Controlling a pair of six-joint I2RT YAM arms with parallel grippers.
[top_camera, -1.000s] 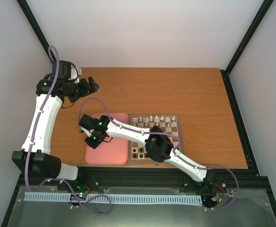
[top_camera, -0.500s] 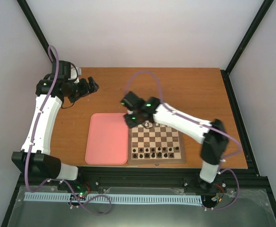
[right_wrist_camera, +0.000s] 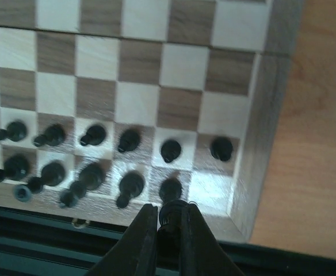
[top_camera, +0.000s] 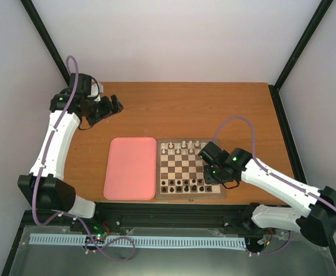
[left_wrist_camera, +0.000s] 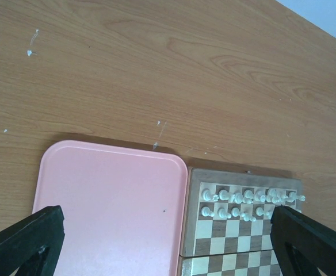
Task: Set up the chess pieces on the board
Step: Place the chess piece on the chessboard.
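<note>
Presently the right pincer (right_wrist_camera: 169,214) is clenched on one black piece (right_wrist_camera: 172,208), held over the near-right corner of the board (top_camera: 182,168). The other black chess pieces (right_wrist_camera: 128,140) stand in the board's two nearest rows. White pieces (left_wrist_camera: 237,198) occupy its far rows. A pink tray (top_camera: 130,168) lies just left of the board. The left pincer (top_camera: 115,105), jaws spread wide, hangs over the worktop (top_camera: 214,109) beyond the board's far-left side.
</note>
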